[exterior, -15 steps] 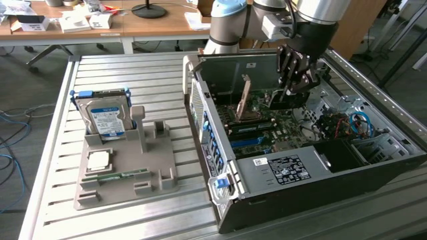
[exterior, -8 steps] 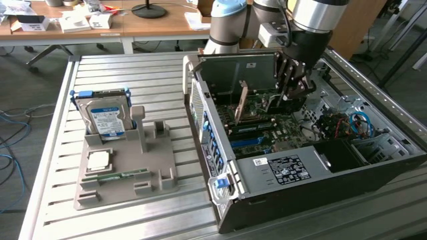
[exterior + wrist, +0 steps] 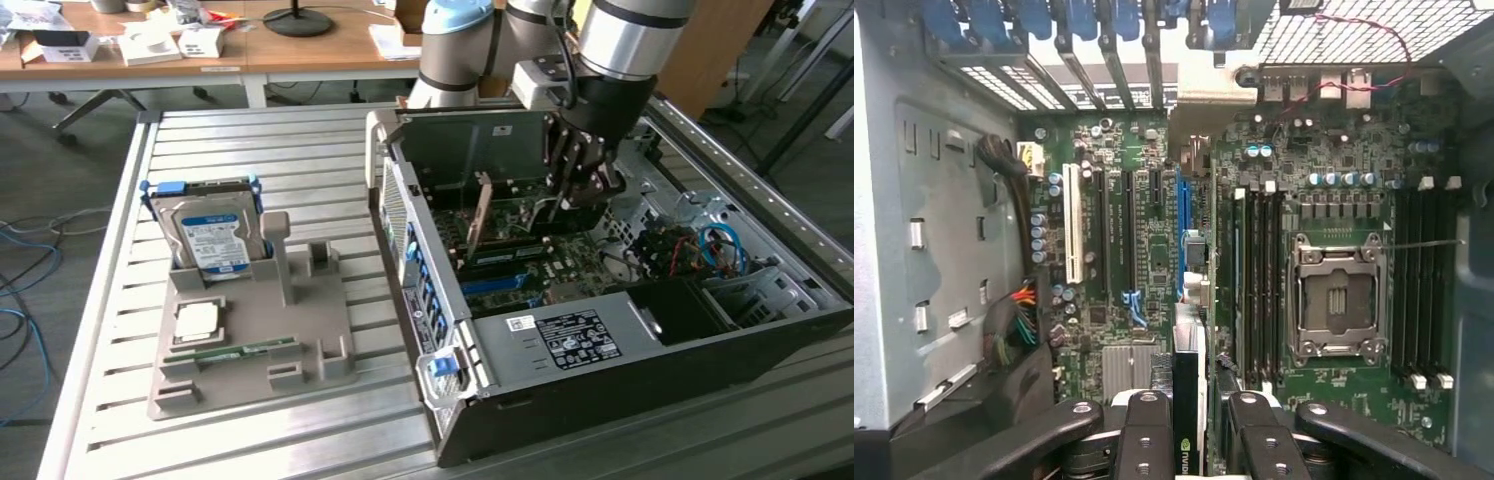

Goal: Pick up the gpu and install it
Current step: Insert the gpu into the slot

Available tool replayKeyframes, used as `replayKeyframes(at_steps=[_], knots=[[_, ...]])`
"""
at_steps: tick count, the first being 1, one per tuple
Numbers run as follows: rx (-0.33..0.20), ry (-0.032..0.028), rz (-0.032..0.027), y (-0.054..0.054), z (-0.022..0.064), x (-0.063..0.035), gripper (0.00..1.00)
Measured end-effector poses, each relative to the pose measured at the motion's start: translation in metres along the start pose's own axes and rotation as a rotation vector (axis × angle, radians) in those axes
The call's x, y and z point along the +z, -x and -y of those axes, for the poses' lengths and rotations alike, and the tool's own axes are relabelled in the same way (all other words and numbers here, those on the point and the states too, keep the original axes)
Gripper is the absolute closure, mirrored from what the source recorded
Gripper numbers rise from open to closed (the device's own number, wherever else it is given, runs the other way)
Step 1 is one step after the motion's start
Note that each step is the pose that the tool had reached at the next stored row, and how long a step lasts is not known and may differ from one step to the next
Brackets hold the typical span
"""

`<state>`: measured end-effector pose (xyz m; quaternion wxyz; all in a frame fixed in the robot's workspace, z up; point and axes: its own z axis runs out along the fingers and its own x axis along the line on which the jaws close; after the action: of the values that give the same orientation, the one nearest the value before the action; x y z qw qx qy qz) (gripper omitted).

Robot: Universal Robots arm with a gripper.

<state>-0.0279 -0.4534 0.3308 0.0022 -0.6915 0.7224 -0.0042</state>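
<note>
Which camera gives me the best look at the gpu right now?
The wrist view: the gpu runs edge-on between the fingers, over the motherboard and its expansion slots, so its line-up is readable. The exterior view shows the gpu upright inside the open case, below the arm, partly hidden.

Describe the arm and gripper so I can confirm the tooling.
The arm has silver-grey cylindrical links with pale blue joint caps and a black wrist section. A pale grey box sits at the wrist. The gripper is black, with jointed linkage fingers dotted with round silver pins.
</note>
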Motion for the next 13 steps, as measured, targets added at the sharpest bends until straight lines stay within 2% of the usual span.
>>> replayKeyframes(at_steps=[7, 13], knots=[[-0.002, -0.0001, 0.0001, 0.0, -0.0007, 0.0015, 0.74], [-0.003, -0.0001, -0.0003, -0.0003, -0.0097, 0.0025, 0.74]])
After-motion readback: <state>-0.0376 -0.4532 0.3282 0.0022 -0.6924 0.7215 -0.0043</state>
